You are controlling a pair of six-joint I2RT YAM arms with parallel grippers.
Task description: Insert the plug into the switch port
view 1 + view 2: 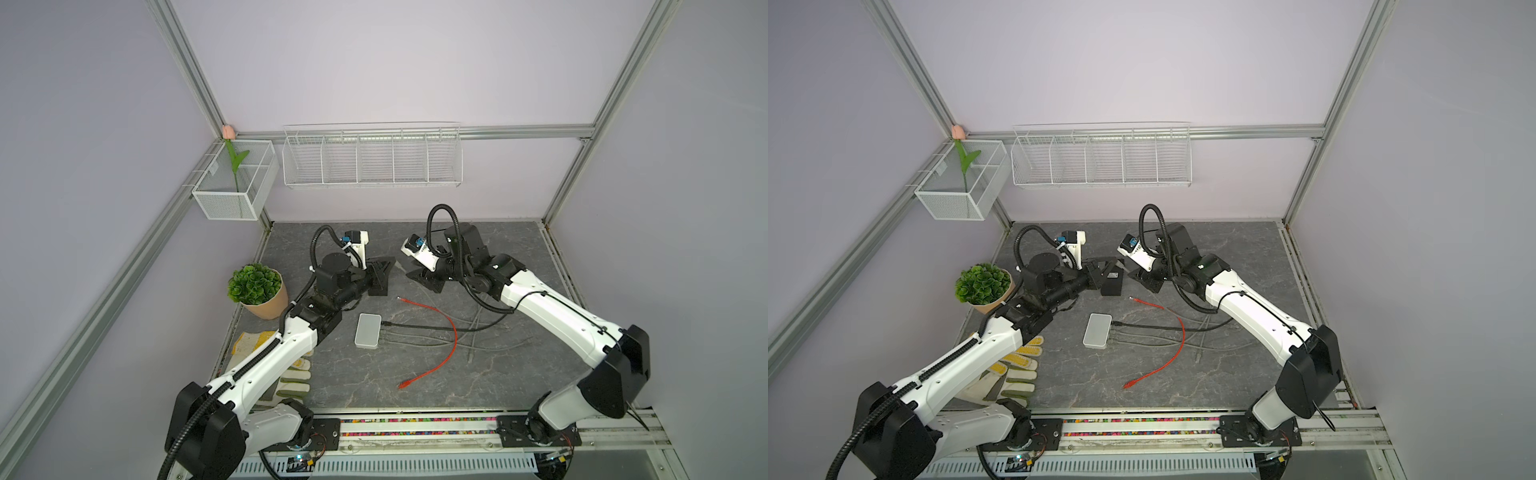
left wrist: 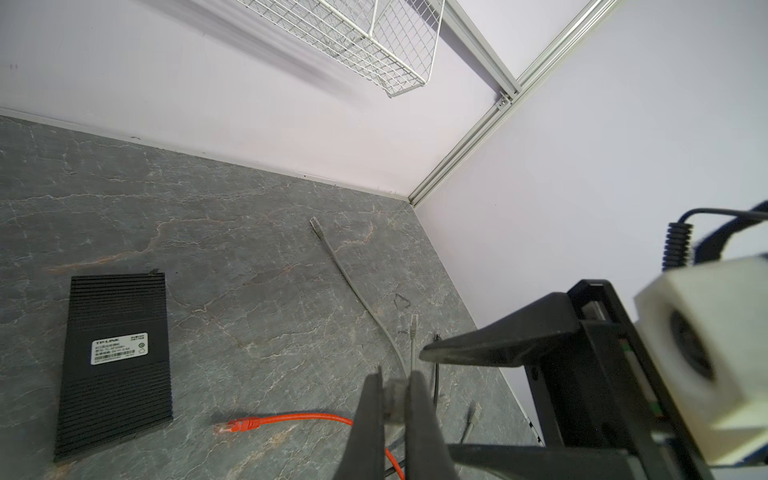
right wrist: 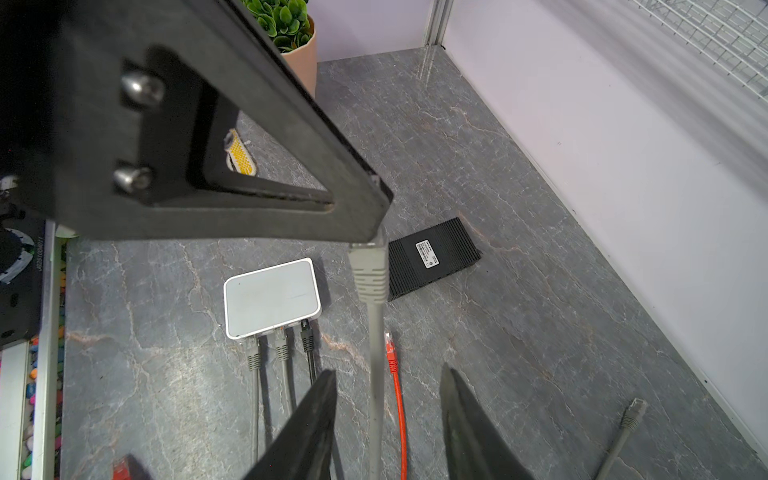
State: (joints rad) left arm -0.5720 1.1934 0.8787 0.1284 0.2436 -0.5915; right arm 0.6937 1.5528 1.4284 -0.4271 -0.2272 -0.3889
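My left gripper [image 2: 395, 386] is shut on a clear plug [image 2: 394, 390] at the end of a grey cable. The right wrist view shows that plug's grey boot [image 3: 369, 270] hanging from the left gripper's fingertip, above the table. Its cable runs down between the fingers of my right gripper [image 3: 388, 399], which stands open and does not touch it. In a top view the two grippers [image 1: 390, 262] [image 1: 411, 274] meet at the back middle of the table. The white switch [image 1: 368, 330] lies flat nearer the front, with three cables plugged into its side [image 3: 282, 345].
A black ribbed TP-LINK box [image 1: 1112, 281] lies label up beside the left gripper. A red cable [image 1: 440, 328] curves across the middle, among loose grey cables [image 2: 332, 257]. A potted plant [image 1: 257, 291] and work gloves [image 1: 1017, 365] sit at the left.
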